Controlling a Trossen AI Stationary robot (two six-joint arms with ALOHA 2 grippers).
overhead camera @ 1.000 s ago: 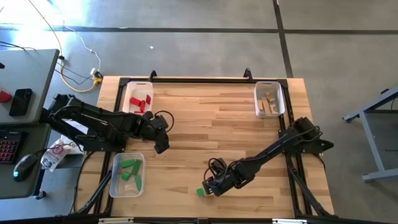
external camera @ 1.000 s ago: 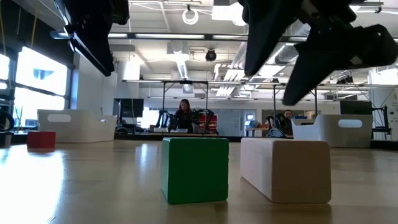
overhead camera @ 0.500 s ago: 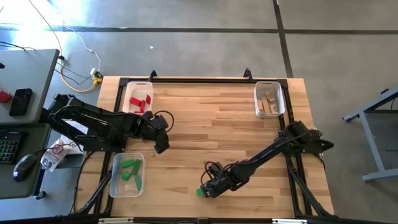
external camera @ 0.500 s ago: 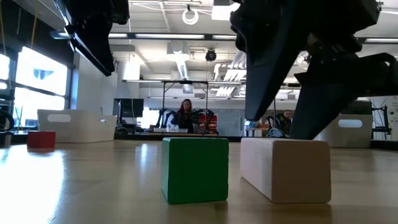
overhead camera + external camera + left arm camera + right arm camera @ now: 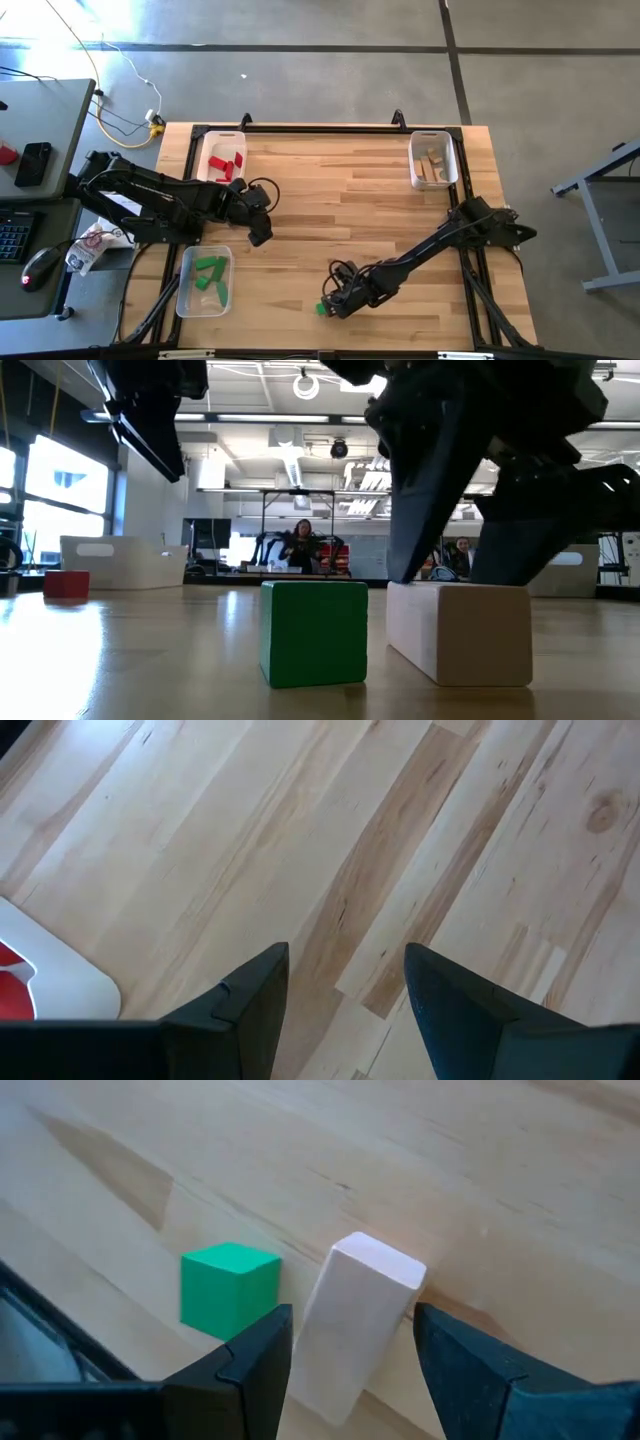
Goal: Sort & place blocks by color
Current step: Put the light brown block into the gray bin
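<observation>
A green cube (image 5: 313, 632) (image 5: 228, 1288) (image 5: 321, 309) and a plain wood block (image 5: 460, 632) (image 5: 358, 1320) rest flat on the table side by side, near its near edge. My right gripper (image 5: 336, 302) (image 5: 352, 1325) is open and comes down over the wood block, one finger on each long side. The gripper hides the wood block in the high view. My left gripper (image 5: 259, 238) (image 5: 345, 970) is open above bare table on the left, between two trays. A red block (image 5: 66, 583) sits far off at the left. My right gripper straddles the wood block's long sides (image 5: 320, 1330) from above, slanting down from the table's right, with its fingers across the block's width. The block lies flat on the table. Whether the fingers (image 5: 262, 1342) touch its sides, I cannot tell.
A white tray with red blocks (image 5: 223, 160) stands at the far left. A clear tray with green blocks (image 5: 205, 280) is at the near left, and a white tray with wood blocks (image 5: 433, 160) at the far right. Bare tabletop lies across the middle.
My right gripper has come down and shifted a little toward the table's near left. Its open fingers went from hanging above the wood block to standing at its top, on either side. Both blocks and the left arm have kept still.
</observation>
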